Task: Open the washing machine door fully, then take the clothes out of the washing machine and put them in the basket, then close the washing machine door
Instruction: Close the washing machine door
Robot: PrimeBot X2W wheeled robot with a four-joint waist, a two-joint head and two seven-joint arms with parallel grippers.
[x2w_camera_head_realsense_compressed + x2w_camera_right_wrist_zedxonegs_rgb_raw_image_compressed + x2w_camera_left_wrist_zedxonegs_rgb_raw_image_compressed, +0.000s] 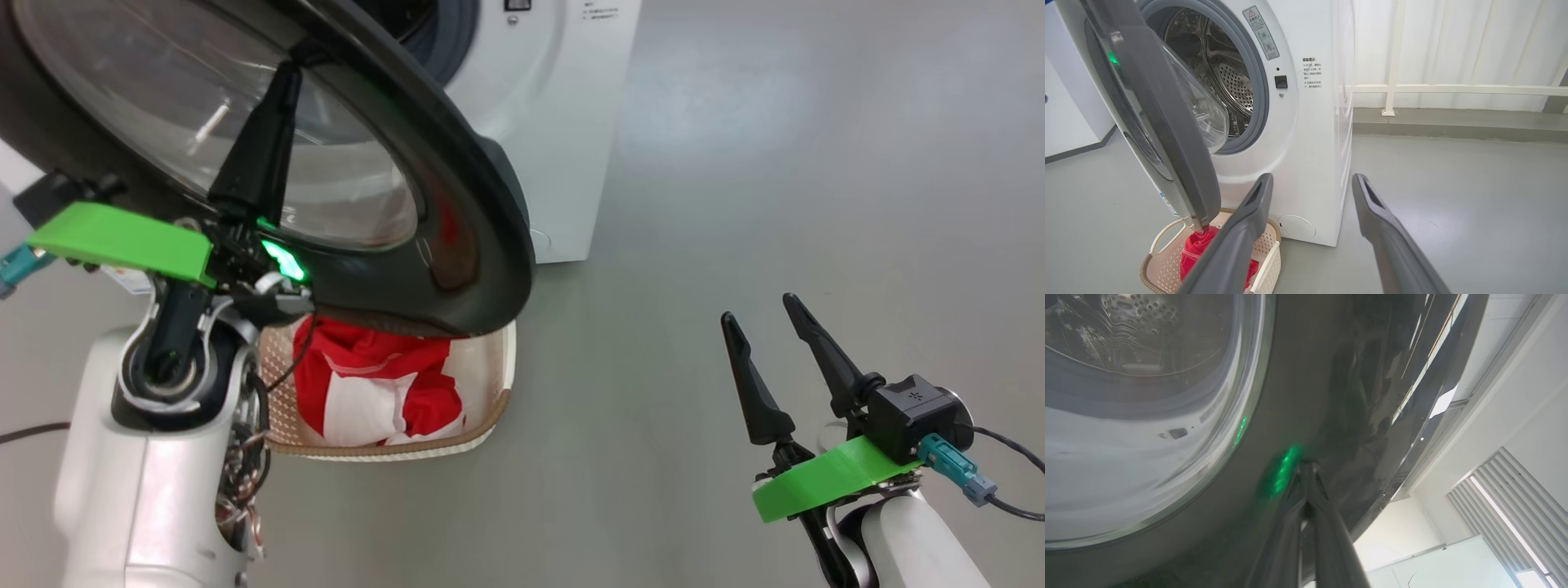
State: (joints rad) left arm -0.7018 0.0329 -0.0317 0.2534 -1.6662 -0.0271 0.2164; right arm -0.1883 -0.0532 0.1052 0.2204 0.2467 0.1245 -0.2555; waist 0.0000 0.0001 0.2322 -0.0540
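Note:
The washing machine door [482, 212] stands partly open, its black rim and glass bowl looming at the upper left. My left gripper [287, 69] is shut, and its tip [1306, 464] presses on the door's glossy rim [1310, 396] beside the glass. Below the door sits the basket [490, 408] with the red and white clothes [367, 384] in it. My right gripper [758, 308] hangs open over the floor at the lower right, holding nothing. From the right wrist I see the washing machine [1310, 163], its steel drum [1229, 77] with no fabric showing, the door [1167, 134], the basket [1267, 261] and the clothes [1194, 249] past my open gripper [1312, 176].
Grey floor [775, 163] lies to the right of the machine. A white railing [1453, 87] on a raised kerb runs behind it, with pale curtains beyond. A dark cable [33, 431] hangs from my left arm at the far left.

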